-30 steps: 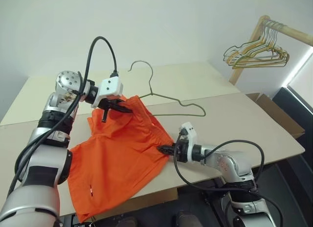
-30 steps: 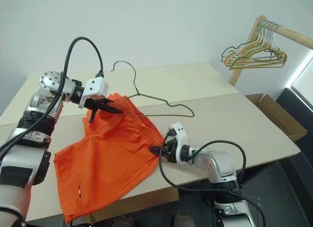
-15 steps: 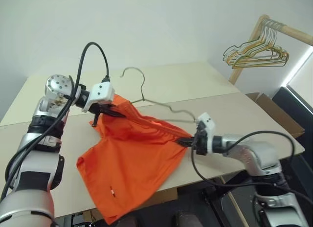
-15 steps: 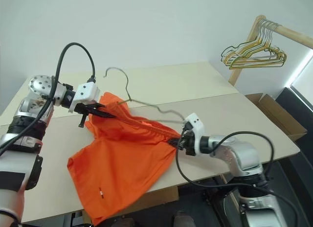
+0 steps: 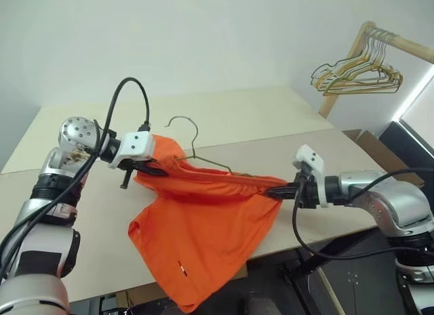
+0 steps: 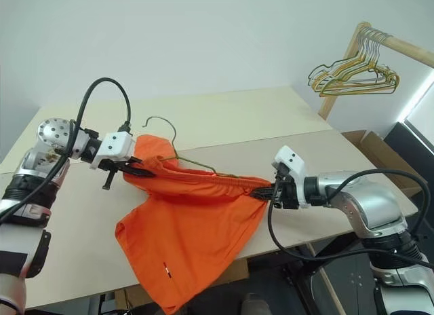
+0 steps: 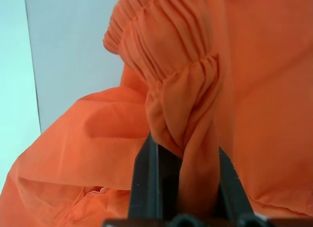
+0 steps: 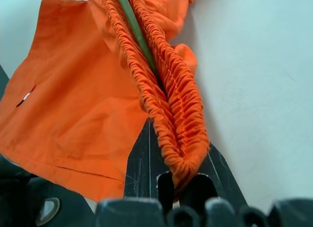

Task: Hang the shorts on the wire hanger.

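The orange shorts (image 5: pixel 203 220) hang stretched between my two grippers above the table (image 5: pixel 271 118). My left gripper (image 5: pixel 154 170) is shut on one end of the elastic waistband (image 7: pixel 171 65). At the other end, my right gripper (image 5: pixel 281 191) is shut on the gathered band (image 8: pixel 181 124). The legs droop past the table's front edge. The wire hanger (image 5: pixel 201 160) runs inside the taut waistband, its hook (image 5: pixel 184 122) sticking up near the left gripper. A green stretch of its wire (image 8: pixel 134 31) shows between the two band layers in the right wrist view.
A wooden rack (image 5: pixel 400 45) at the far right carries a bunch of gold and green wire hangers (image 5: pixel 356 74). A cardboard box (image 5: pixel 383 162) sits beyond the table's right edge. The beige tabletop stretches behind the shorts.
My right gripper closed on the waistband's end and pulled it right and up, stretching the band. The left gripper drifted left and down. The shorts lifted off the table and the hanger's body went into them.
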Tool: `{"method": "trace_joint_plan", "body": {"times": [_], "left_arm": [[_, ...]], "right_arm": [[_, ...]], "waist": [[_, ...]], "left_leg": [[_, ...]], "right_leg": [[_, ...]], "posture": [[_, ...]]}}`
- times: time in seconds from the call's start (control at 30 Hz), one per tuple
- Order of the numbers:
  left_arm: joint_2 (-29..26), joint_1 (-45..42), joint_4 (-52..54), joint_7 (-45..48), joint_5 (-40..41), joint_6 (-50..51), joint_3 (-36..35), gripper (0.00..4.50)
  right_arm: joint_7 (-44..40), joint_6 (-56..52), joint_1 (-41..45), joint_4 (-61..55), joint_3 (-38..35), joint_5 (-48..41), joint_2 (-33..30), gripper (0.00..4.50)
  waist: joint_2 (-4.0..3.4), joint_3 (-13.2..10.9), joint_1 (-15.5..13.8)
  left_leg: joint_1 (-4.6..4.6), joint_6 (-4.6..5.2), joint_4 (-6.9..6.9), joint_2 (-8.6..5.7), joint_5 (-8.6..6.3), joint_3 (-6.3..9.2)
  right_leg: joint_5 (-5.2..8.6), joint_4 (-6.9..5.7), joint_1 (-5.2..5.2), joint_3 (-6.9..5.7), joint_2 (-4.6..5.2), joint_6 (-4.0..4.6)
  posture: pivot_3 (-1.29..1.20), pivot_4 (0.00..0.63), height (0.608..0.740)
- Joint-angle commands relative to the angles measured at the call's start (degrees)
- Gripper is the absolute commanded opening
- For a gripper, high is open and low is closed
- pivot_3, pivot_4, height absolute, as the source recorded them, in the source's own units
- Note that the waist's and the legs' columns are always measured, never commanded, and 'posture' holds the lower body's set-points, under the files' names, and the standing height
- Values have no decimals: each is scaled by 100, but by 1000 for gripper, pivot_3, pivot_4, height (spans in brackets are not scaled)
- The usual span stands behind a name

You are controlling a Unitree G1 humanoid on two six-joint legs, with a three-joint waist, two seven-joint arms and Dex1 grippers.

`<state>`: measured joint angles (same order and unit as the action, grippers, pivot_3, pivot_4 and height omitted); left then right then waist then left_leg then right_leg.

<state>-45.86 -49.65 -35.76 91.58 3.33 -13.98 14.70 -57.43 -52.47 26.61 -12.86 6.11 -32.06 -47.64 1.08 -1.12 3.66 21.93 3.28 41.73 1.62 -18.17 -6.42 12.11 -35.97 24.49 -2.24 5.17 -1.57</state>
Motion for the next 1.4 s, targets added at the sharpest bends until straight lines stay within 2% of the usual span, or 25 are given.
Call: {"method": "trace_joint_plan", "body": {"times": [0.03, 0.23, 0.4, 0.53, 0.73, 0.83, 1.03, 1.13, 1.27, 1.4], "left_arm": [[-312, 19, -177, -12, -390, -387, 48, 0], [-145, -98, -414, -146, -635, -707, 213, 0], [184, -302, -511, -266, -657, -669, 229, 0], [415, -471, -576, -418, -661, -542, 156, 0], [450, -417, -448, -409, -613, -428, 102, 0], [442, -393, -428, -402, -606, -423, 97, 0], [438, -385, -399, -368, -598, -416, 101, 0], [424, -380, -385, -311, -594, -439, 115, 0], [430, -407, -419, -281, -621, -482, 140, 0], [451, -440, -432, -253, -644, -505, 160, 0]], "right_arm": [[-189, 287, 298, 53, -158, 217, -353, 22], [-430, 401, 721, -136, 251, 366, -475, 22], [-324, -32, 1156, -490, 735, 372, -240, 22], [-96, -337, 1263, -491, 1087, 607, -155, 1218], [-30, -495, 1027, -588, 837, 608, -385, 3440], [-35, -487, 878, -547, 576, 611, -648, 4404], [-72, -295, 754, -618, 31, 609, -1128, 4458], [8, -237, 1019, -609, -217, 561, -1091, 4458], [246, -546, 1798, -684, -133, 191, -271, 4458], [747, -834, 2329, -578, 447, 231, 848, 4458]], "waist": [[0, 0, 1], [0, 0, 6], [0, 0, 1], [0, 0, -7], [0, 0, 17], [0, 0, 6], [0, 0, 17], [0, 0, 37], [-3, 1, 82], [-6, 3, 62]], "left_leg": [[0, 0, 0, 0, 0, -1], [1, 0, 0, 1, 0, -2], [4, 0, 2, 1, 0, -3], [8, 0, 5, 1, 0, -3], [17, 0, 5, -1, 0, -5], [18, 1, 5, -2, -1, -5], [14, 3, 6, -1, -2, -5], [11, 4, 5, -1, -2, -7], [3, 3, 5, 3, -2, -14], [4, -6, 5, 8, 4, -12]], "right_leg": [[0, 0, 0, 1, 0, 0], [0, 1, 1, -1, 0, 0], [0, -1, 4, -1, 2, 0], [0, -5, 4, -5, 2, 0], [0, -11, 13, -4, 3, 0], [0, -6, 13, -5, 5, -1], [0, 2, 13, -3, 6, -1], [0, 1, 13, 0, 6, -1], [-1, -11, 19, 13, 3, 0], [-1, -15, 21, 9, -3, 1]], "posture": [[-78, 0, 740], [-88, 0, 740], [-91, 0, 740], [-91, 0, 740], [-96, 0, 740], [-95, 0, 740], [-92, 0, 740], [-93, 0, 740], [-99, 0, 740], [-95, 0, 740]]}}
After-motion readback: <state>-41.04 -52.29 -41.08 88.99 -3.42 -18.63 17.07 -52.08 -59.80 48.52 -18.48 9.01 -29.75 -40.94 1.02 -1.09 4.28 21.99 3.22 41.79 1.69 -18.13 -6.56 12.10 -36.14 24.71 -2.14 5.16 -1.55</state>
